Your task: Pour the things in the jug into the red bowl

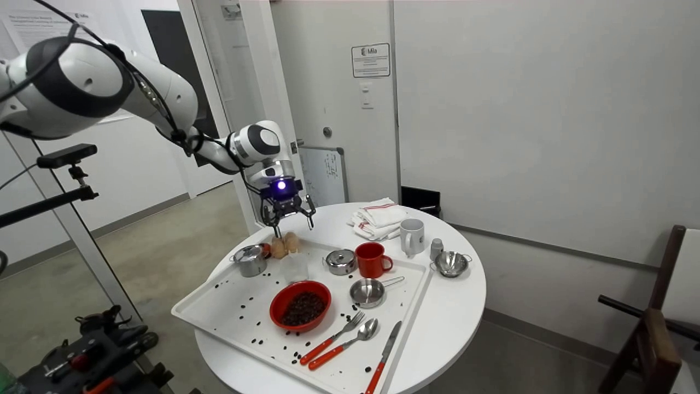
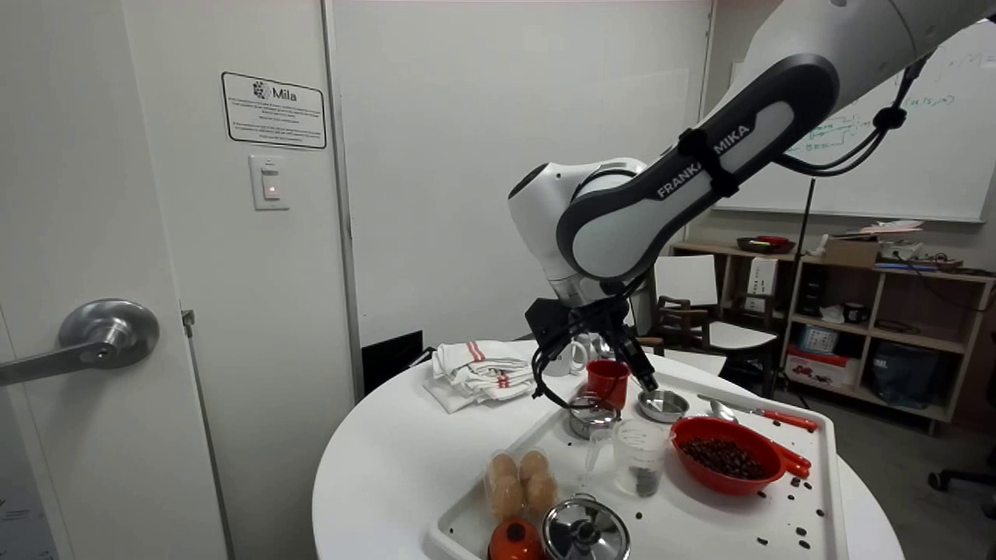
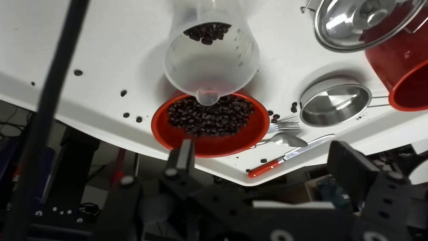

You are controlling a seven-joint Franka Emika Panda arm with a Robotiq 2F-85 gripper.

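Translucent, spouted jug [image 3: 214, 63], round red bowl [image 3: 219, 145]

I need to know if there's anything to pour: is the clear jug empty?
Not empty: the jug holds some dark beans in the wrist view, and an exterior view shows a dark patch near its bottom.
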